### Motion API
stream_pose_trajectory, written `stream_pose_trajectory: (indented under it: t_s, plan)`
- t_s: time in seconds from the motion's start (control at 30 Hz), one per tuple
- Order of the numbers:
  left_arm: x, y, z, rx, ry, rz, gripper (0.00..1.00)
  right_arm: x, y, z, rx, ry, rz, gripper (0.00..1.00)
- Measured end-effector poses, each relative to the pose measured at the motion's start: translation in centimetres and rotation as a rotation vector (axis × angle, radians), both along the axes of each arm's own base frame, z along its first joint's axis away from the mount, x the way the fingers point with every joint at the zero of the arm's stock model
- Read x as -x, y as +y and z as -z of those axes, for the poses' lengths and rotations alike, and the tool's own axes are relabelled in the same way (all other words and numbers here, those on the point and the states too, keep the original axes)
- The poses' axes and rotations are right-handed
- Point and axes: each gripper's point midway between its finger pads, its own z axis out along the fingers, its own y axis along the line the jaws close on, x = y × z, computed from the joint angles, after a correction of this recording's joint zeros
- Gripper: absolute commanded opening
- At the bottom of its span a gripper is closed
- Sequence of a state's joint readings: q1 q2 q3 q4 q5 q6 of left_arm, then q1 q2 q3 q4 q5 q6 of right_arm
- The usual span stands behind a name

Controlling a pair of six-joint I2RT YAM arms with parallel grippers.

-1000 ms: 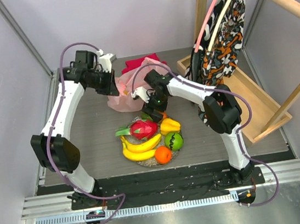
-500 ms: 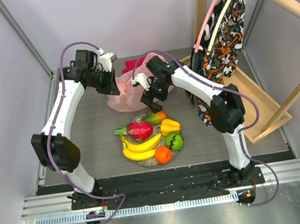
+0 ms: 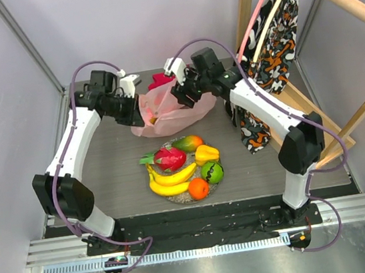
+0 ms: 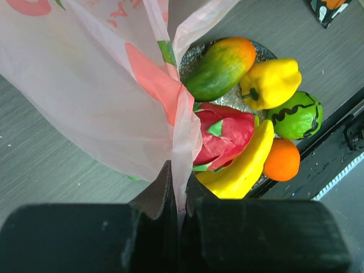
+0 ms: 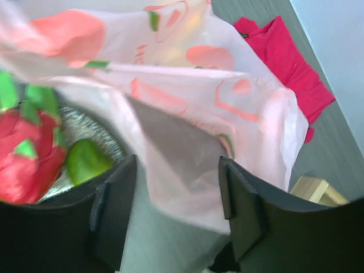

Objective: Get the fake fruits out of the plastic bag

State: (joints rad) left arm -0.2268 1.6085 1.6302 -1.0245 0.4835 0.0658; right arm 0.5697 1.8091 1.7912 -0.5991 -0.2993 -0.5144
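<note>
Left end effector (image 4: 177,196): pressed together, pinching a fold of the thin translucent pale pink plastic bag (image 4: 85,91); upper left of centre in the top view. Right end effector (image 5: 176,210): fingers spread wide, pinching nothing. Loose film straight ahead of it and sagging into the gap; contact not readable.

Bag: upper centre of the top view, spanning between the two end effectors, long axis left to right. Lower edge on or just above the grey wood-grain counter (image 3: 105,160), can't tell which. Left end already held, so right arm the nearer one for the free right end: film right in front of its fingers, a short reach and a close, by my read.

Containers:
- Round glittery clear plate (image 4: 192,58), centre of the top view, just below the bag. Holding glossy green-orange mango (image 4: 222,67), yellow pepper-like piece (image 4: 270,82), small green watermelon (image 4: 294,114), orange (image 4: 281,160), yellow bananas (image 4: 242,168), pink-red dragon fruit (image 4: 224,131). All clear of the bag.
- Bag itself: printed film hiding the inside, can't tell if any fruit left in it.

Folded red cloth (image 5: 284,57) beyond the bag, top centre of the top view.
</note>
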Motion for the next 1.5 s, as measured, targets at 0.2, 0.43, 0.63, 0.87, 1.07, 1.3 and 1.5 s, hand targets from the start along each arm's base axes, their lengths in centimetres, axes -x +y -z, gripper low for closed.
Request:
stream_pose_trajectory:
  t_s: [0.2,0.43,0.63,0.87,1.07,1.3,1.5]
  plan:
    - [0.9,0.1,0.9,0.0,0.035,0.007,0.05,-2.7,1.1,7.3,0.061,0.061,0.047,0.47]
    - [3.0,0.6,0.8,-0.005,0.023,0.02,0.05,1.7,-1.1,16.1,0.224,0.212,0.032,0.48]
    - [6.4,1.2,1.6,-0.012,0.026,0.031,0.06,4.0,-2.0,16.8,0.249,0.231,0.012,0.54]
    - [5.8,1.1,1.3,-0.022,-0.04,-0.002,0.06,-0.3,1.1,14.9,0.184,0.166,0.016,0.58]
    - [3.8,0.9,-0.1,-0.008,-0.082,-0.063,0.06,-3.6,3.9,15.3,0.156,0.147,0.004,0.55]
    - [0.3,0.6,-2.6,0.004,-0.158,-0.118,0.04,-4.9,4.0,15.2,0.174,0.149,0.045,0.54]
    - [-0.7,0.4,-2.6,0.008,-0.154,-0.14,0.03,-2.7,3.5,13.3,0.168,0.159,-0.017,0.25]
